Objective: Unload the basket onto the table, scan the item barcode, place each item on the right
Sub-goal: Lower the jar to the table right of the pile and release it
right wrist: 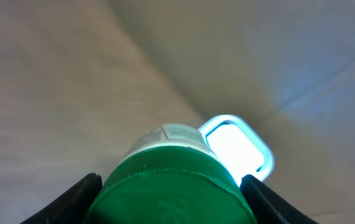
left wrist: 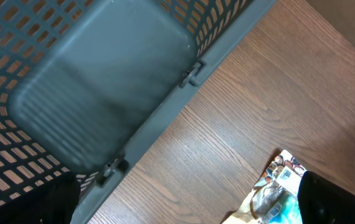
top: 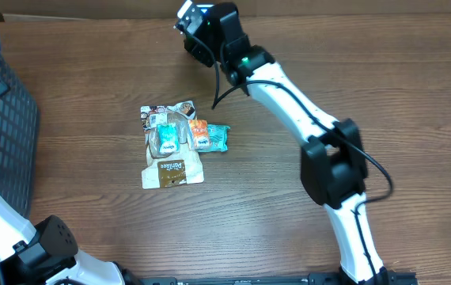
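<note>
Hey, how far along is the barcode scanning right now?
Done: nothing visibly; the basket looks bare where visible. In hand: the right gripper holds a green-capped bottle beside a lit window, likely the scanner. Left: snack packets lie piled on the table.

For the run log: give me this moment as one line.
right end effector: holds green-capped bottle at lit window | left end effector: open, near basket | packets: piled on table

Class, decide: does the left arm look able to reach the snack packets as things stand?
Probably yes: its open fingers hover above the basket, bare table leads to the snack packets, though the right arm is close by.
</note>
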